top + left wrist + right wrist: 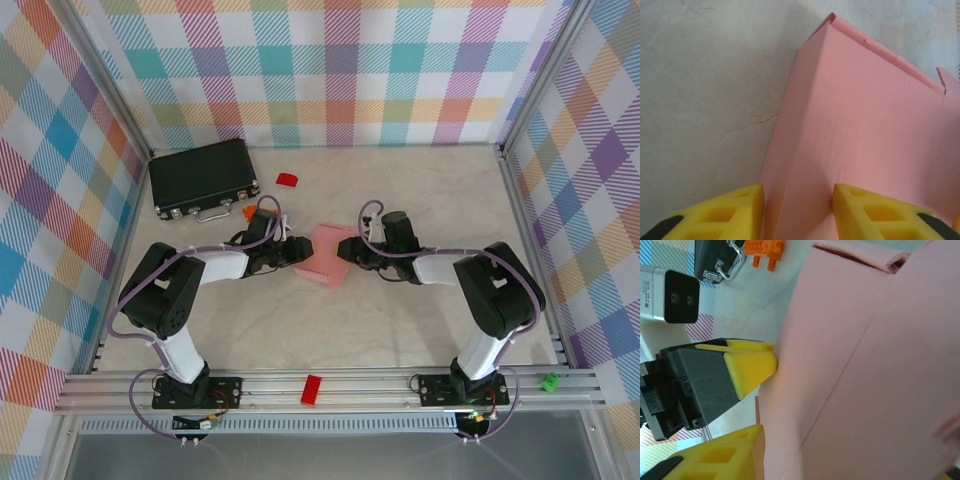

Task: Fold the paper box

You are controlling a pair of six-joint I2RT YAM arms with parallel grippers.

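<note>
Starting at the far left, we see a black case (203,178). Nearer and rightward, the left gripper (798,195) sets its yellow fingers (725,212) partly apart astride a folded edge of the paper box (328,256), which lies mid-table between both grippers; we cannot tell whether they pinch it. The right gripper (353,250) meets the box's right side, card against one finger, and we cannot tell its grip either.

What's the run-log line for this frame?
stage: mid-fold | paper box: partly folded, between both arms | left gripper: astride a folded side wall, grip unclear | right gripper: at opposite edge, grip unclear
</note>
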